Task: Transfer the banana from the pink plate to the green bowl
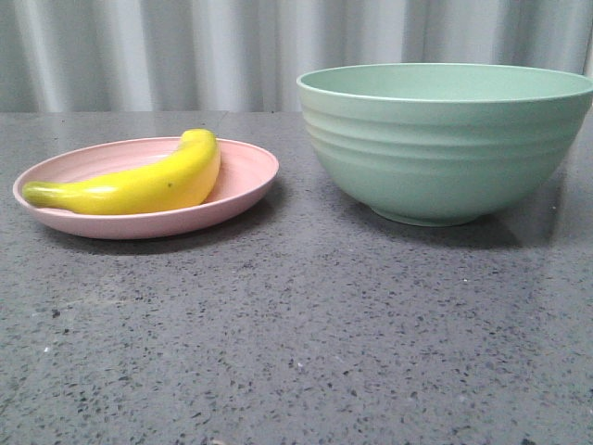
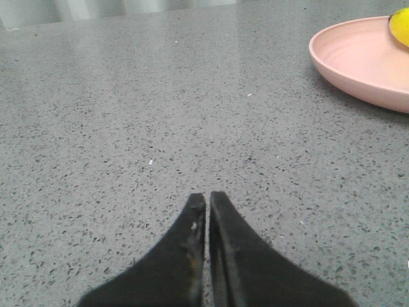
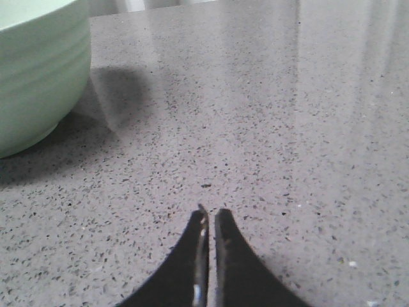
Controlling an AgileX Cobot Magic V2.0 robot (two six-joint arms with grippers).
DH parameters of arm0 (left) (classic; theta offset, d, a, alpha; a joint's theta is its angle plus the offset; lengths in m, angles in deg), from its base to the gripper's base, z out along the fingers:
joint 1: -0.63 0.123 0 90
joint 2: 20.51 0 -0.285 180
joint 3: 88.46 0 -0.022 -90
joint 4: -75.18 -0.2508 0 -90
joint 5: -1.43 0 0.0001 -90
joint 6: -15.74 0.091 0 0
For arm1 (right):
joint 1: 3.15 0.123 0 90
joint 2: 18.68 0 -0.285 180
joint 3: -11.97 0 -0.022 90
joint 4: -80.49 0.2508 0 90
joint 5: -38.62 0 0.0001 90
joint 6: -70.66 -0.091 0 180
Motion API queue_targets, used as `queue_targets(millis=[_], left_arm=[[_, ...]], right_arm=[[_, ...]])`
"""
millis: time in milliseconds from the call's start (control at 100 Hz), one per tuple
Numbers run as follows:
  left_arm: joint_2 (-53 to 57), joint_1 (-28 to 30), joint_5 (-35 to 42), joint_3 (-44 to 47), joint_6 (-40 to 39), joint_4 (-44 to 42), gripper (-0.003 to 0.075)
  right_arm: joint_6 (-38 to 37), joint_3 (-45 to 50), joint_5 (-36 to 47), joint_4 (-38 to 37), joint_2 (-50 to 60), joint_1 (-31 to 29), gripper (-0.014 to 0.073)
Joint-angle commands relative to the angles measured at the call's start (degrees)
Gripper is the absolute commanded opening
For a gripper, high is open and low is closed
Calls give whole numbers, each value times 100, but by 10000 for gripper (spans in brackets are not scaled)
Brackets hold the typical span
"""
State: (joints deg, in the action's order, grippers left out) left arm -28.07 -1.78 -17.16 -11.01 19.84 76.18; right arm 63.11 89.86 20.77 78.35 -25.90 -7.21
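The banana (image 1: pixel 139 185) lies on the pink plate (image 1: pixel 246 190). Both arms' jaws are pressed together, holding nothing. It looks slippery and could slide off, missing the tall green bowl (image 1: pixel 445 148).

words: none to read | numbers: none | labels or signs: none | banana (image 1: pixel 139 185): plain yellow skin | pink plate (image 1: pixel 246 181): plain | green bowl (image 1: pixel 445 148): plain, only ridges | table (image 1: pixel 296 343): only speckles
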Motion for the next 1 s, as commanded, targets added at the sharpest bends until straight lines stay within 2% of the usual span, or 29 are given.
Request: queue_targets(millis=[0,590,780,989], left_arm=[[166,11,411,49,-49,50,-20],[166,11,411,49,-49,50,-20],[166,11,553,49,3,-752,-20],[166,11,688,49,3,-711,-20]], right_arm=[[13,129,373,-91,111,-32,-62],[13,129,373,-91,111,-32,-62],[13,129,373,-91,111,-32,-62],[13,129,395,-91,111,-32,-62]])
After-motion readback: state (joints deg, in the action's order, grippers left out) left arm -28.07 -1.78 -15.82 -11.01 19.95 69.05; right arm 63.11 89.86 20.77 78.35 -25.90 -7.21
